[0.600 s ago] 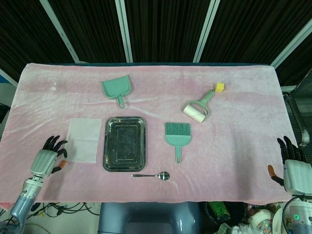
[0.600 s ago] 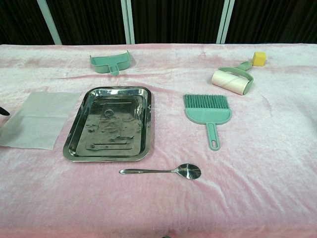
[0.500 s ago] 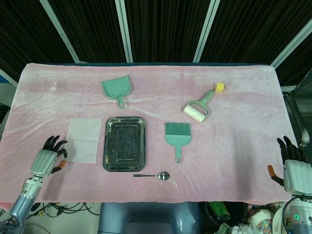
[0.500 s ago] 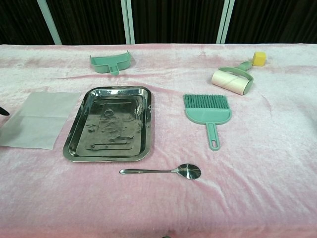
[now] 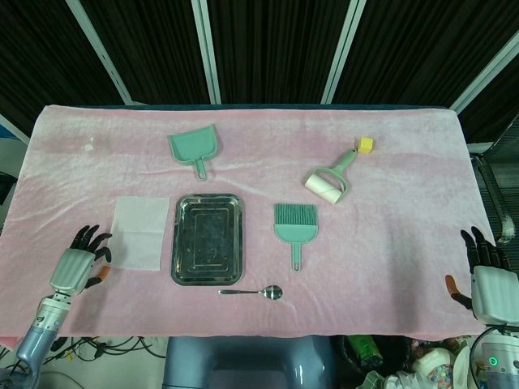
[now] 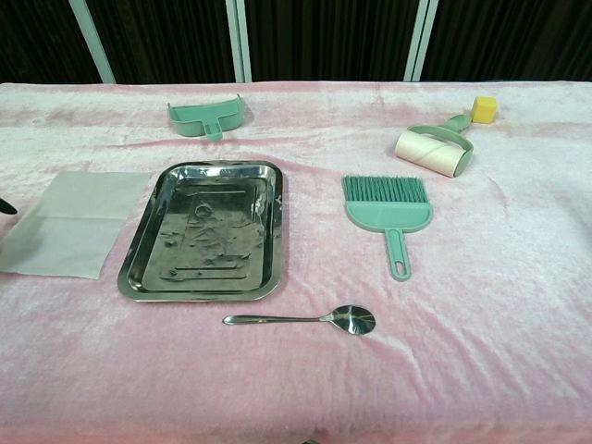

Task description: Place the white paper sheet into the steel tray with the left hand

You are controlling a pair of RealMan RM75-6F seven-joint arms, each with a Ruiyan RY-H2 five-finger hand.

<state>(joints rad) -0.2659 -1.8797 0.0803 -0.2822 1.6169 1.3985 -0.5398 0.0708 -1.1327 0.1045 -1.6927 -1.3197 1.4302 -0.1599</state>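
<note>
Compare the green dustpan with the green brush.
The dustpan is a solid scoop lying far from the robot, beyond the steel tray; the brush has bristles and lies right of the tray. The brush's handle is longer. Both are green plastic, handles pointing toward the robot.

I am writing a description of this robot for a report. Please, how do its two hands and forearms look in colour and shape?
Both look alike. The left hand has a pale grey ribbed back plate, black fingers and an orange-tipped thumb, on a silver-grey cylindrical forearm. The right hand has the same grey plate, black fingers and orange tip; a small green light shows below it.
</note>
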